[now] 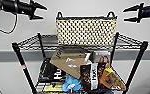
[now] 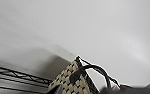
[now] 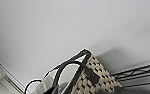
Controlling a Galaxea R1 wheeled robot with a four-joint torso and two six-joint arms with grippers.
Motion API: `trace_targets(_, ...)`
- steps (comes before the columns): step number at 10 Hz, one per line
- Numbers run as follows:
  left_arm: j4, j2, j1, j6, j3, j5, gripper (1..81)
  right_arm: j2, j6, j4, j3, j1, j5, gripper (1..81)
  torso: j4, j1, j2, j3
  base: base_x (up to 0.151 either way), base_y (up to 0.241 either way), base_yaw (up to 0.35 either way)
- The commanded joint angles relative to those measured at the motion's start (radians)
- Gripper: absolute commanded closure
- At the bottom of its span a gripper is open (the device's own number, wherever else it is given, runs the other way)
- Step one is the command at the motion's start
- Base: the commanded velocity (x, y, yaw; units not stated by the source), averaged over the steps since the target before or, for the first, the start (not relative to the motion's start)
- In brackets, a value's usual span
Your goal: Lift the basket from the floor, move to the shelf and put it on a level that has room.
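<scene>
Now both hands, L (image 1: 42,12) & R (image 1: 127,14), seemingly apart, flank basket (image 1: 86,31) atop shelf (image 1: 131,41).

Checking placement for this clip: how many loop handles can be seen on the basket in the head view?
2. On the basket, atop the shelf's top level, one loop handle stands at its left end, the other at its right end.

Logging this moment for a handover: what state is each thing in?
basket: upright on the top level, free of both grippers
left gripper: jaws open, empty, beside the basket
right gripper: jaws open, empty, on the other side
shelf: lower tier cluttered
</scene>
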Motion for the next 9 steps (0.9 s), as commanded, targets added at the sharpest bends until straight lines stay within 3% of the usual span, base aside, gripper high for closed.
trace_targets(1, 0.056, -0.101, -0.149, 0.004, 0.075, 0.049, 1.0, -0.098, -0.001, 0.001, 0.054, 0.144, -0.045, 1.0, 0.0, 0.0, 0.0, 0.0, 0.0, 0.0, 0.0)
trace_targets(5, 0.114, -0.285, -0.075, 0.008, 0.16, 0.075, 1.0, -0.247, 0.0, -0.05, 0.108, 0.103, -0.102, 1.0, 0.0, 0.0, 0.0, 0.0, 0.0, 0.0, 0.0)
trace_targets(9, 0.153, -0.477, -0.063, 0.047, 0.197, 0.172, 1.0, -0.396, 0.002, -0.113, 0.154, 0.035, -0.15, 1.0, 0.0, 0.0, 0.0, 0.0, 0.0, 0.0, 0.0)
